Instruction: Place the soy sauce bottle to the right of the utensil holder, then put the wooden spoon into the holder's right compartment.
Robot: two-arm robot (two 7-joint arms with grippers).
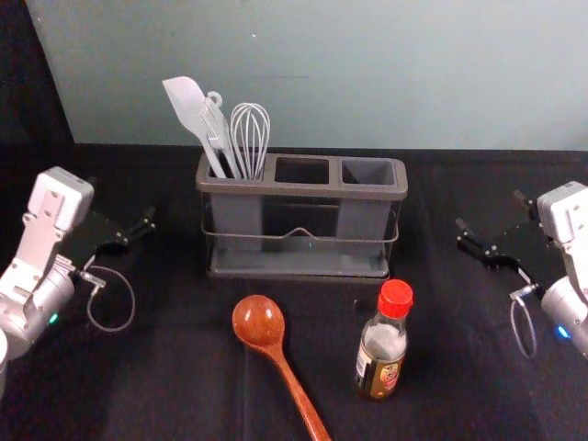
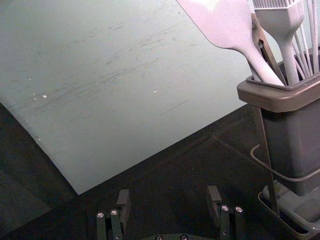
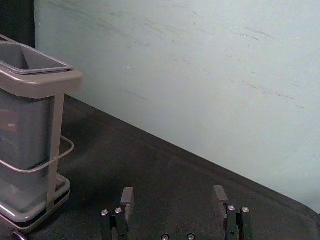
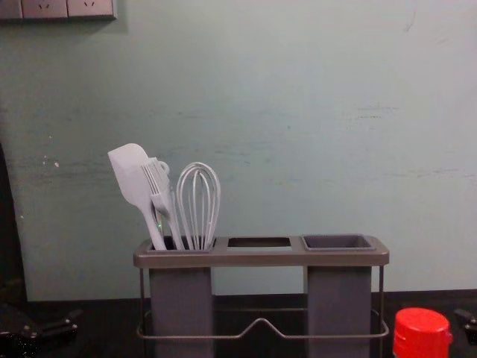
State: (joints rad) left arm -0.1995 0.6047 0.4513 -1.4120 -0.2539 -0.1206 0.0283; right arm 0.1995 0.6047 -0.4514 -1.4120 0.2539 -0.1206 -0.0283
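From where I'm standing, the left gripper (image 1: 122, 202) hangs over the table, out to the left of the holder (image 1: 301, 271), its fingers (image 2: 123, 202) spread wide with a gap between them. The right gripper (image 1: 491, 209) mirrors it on the other side, its two fingers (image 3: 127, 200) wide apart too.

The bottle (image 1: 382, 354) stands upright under its red cap (image 1: 395, 299), to the left of the right gripper and closer to the robot than its fingertips. That puts it in front of the holder's right part.

The spoon (image 1: 258, 322) lies on the table to the right of the left gripper and closer to the robot, bowl toward the holder, handle slanting back toward the bottle's side.

Between the grippers, the holder has a spatula (image 1: 189, 108), a brush (image 4: 159, 195) and a whisk (image 1: 250, 136) upright in its left compartment, the one nearest the left gripper.
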